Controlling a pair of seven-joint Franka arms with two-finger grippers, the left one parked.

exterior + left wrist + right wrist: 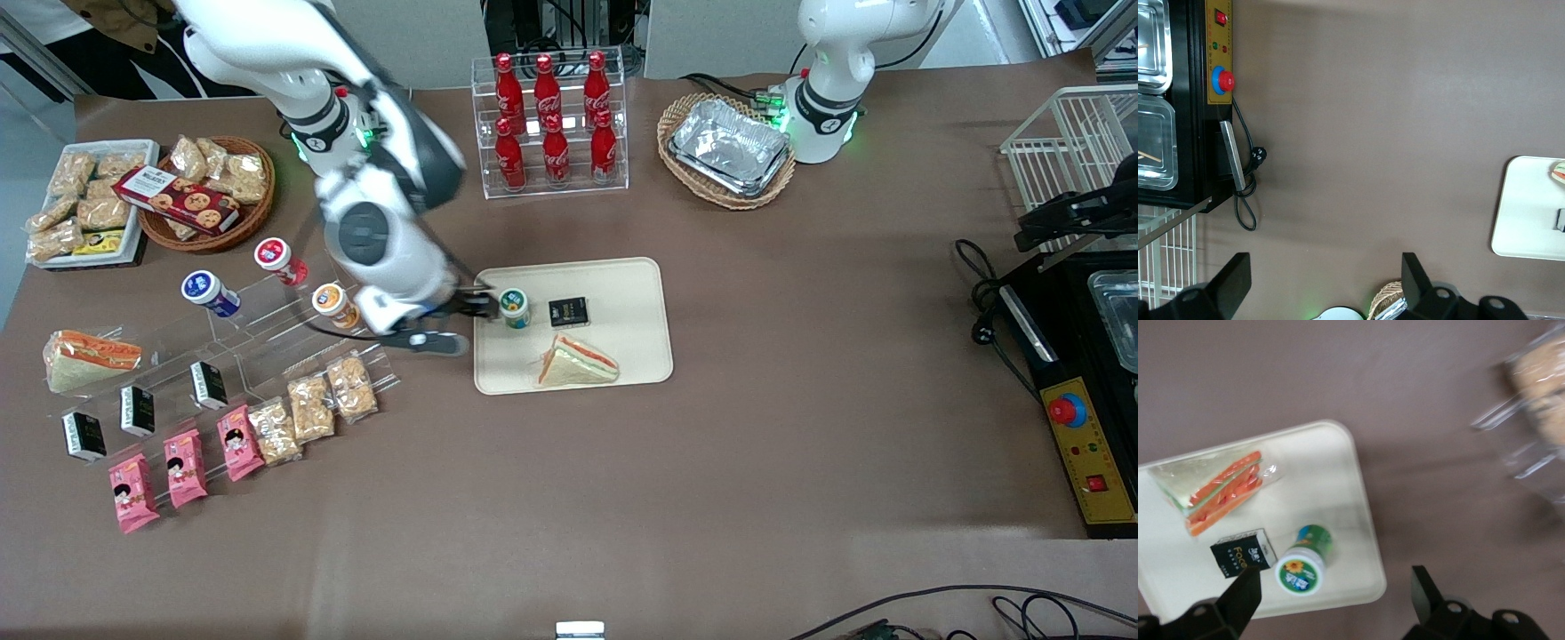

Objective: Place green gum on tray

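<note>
Gripper (484,305) hangs at the tray's (622,364) edge toward the working arm's end, its fingers spread and gripping nothing. Green gum (514,308) already stands on the tray (upright, beside a small black box (568,311)), so placing looks done; only pulling away seems left.

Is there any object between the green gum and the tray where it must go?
No. The green gum already stands on the tray, beside the small black box. The gripper, open, is beside the gum at the tray's edge.
</note>
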